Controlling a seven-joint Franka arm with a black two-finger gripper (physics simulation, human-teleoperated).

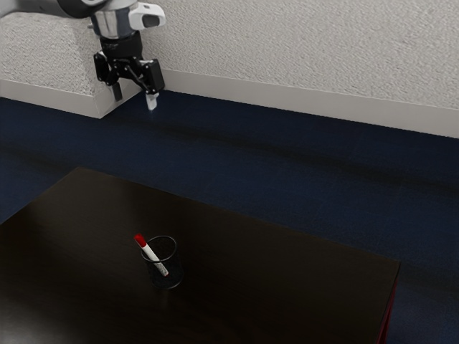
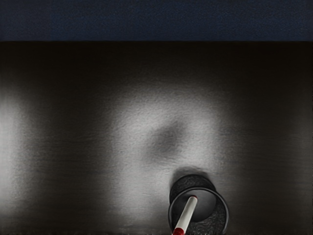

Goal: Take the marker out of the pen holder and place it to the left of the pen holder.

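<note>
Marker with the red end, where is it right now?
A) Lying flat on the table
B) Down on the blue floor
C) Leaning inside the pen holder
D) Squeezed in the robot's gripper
C: the marker slants inside the pen holder, with its red end sticking out above the rim.

The exterior view's left edge cuts off my arm (image 1: 39, 6) and the table (image 1: 244, 265), whose near side is cropped too; below its right corner there, something red (image 1: 386, 321) is too little seen to name. The marker (image 1: 153, 259) bears print too small for me to read (a pity), and the wrist view's edge crops its red end and the pen holder (image 2: 222, 200)
</note>
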